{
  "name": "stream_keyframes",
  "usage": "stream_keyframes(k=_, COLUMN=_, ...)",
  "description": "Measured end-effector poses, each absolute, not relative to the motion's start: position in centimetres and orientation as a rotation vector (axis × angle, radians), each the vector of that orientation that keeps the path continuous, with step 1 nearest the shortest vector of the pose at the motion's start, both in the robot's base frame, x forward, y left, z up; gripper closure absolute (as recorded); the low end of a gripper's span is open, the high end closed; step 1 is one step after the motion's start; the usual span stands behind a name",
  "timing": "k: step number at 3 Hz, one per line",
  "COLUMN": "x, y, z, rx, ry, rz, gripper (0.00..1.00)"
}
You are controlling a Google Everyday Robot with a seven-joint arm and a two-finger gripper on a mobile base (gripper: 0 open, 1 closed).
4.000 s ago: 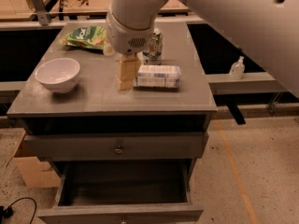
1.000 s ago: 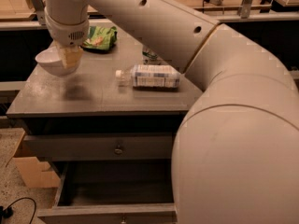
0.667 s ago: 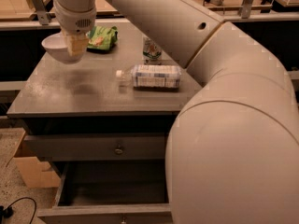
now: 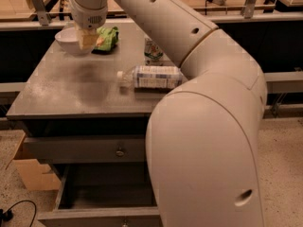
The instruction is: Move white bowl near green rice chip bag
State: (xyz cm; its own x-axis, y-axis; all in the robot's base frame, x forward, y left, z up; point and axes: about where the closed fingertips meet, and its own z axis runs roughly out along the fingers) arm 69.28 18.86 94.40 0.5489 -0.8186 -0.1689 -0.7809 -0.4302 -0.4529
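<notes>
From my end, the plain round white bowl (image 4: 67, 41) reads as smooth and glossy, with a pale rim and a shaded underside that tapers toward its foot. It sits over the back left part of the flat grey matte table (image 4: 61, 93). A soft dark shadow lies on the tabletop in front of it, and I cannot tell whether the foot touches the surface. The gripper (image 4: 88, 42) hangs at a tilt at the bowl's right rim, its tan fingers clamped on that rim. Just beside it on the right, partly hidden by the fingers, lies the crumpled green rice chip bag (image 4: 110, 36), flat and wrinkly, its print too small to read. The bowl and the bag look very close, perhaps touching. Nearer the middle of the table a clear plastic bottle (image 4: 154, 77) with a pale label lies on its side, cap pointing left, and behind it stands a green-and-white can (image 4: 152, 50), partly covered by the arm. The smooth, rounded, off-white arm (image 4: 203, 126) fills the right side of my view. Below the tabletop a grey drawer (image 4: 104, 193) stands pulled open, and a brown cardboard box (image 4: 31, 173) sits on the speckled floor to the left.
</notes>
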Motion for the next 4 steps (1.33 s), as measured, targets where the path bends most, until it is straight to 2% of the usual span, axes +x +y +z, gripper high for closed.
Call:
stream_keyframes(k=1, x=70.9, y=18.8, z=92.3, rx=-2.287, ry=1.278, rz=-0.071, gripper=0.82)
stream_keyframes(k=4, x=72.7, y=17.1, z=89.1, rx=-2.285, ry=1.257, rz=-0.033, gripper=0.12)
